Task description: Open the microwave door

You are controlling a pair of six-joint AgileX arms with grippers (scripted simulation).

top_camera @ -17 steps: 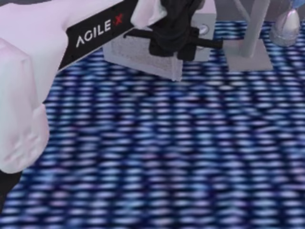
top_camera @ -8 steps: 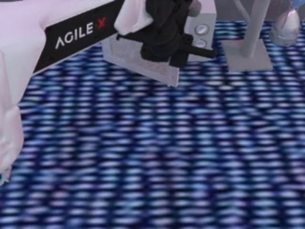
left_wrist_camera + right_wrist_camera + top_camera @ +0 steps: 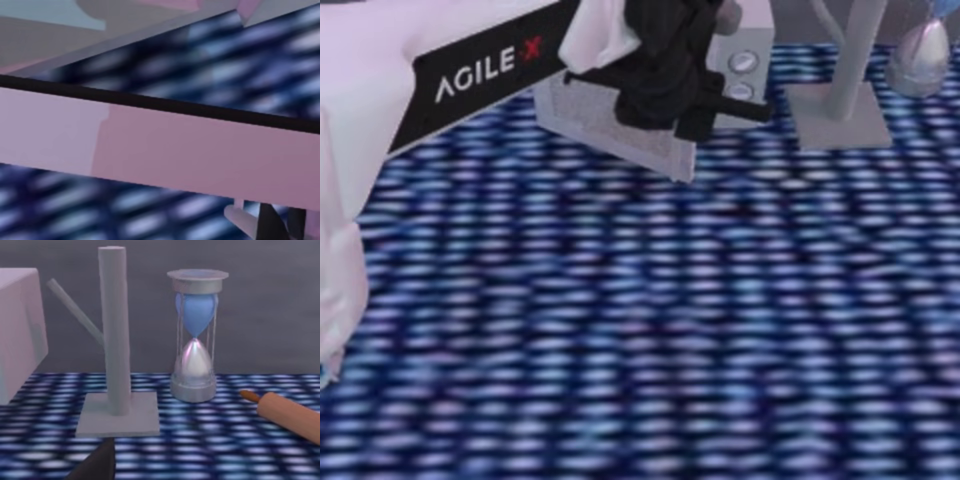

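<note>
The left gripper's fingers seem pinched on the free edge of the microwave door, already ajar from the microwave behind them, so I would swing it wider along the hinge's arc, never pulling straight.

The blue woven table lies open across its whole near half. At the far edge, my left arm crowds the microwave door, with the grey stand and hourglass just right.
</note>
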